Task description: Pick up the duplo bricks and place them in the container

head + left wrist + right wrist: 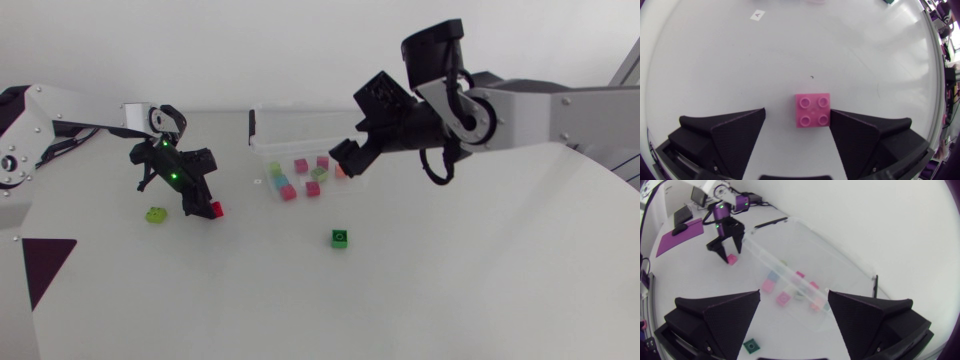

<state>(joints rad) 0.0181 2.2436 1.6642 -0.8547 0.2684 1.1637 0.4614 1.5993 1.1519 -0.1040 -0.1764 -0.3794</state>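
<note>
Plainly the pick-up step is in hand on the left side, judging by how things lie on the white table [480, 300]. The clear container [300, 125] sits at about twelve o'clock from the table's middle and already holds several bricks [288, 193], pink, green and pale blue.

The right gripper [349, 158] hangs over the container's three o'clock end. Its fingers are spread wide with nothing between them.

The left gripper [797, 125] is down at the table, at about eight o'clock from the container. It stands open around the red brick [812, 110]. The brick seems to touch one finger, while a clear gap separates it from the other, so it is not yet gripped. The next move, I judge, calls for closing the fingers squarely on the brick's two sides, then lifting and carrying it toward two o'clock to the container.

Two pieces lie loose. The dark green brick [340, 238] is at five o'clock from the container, and a lime piece [155, 214] is several brick widths from the red brick at nine o'clock.

A small white label [757, 15] lies ahead of the left gripper and bears a single printed letter. No brand marking can be made out.
</note>
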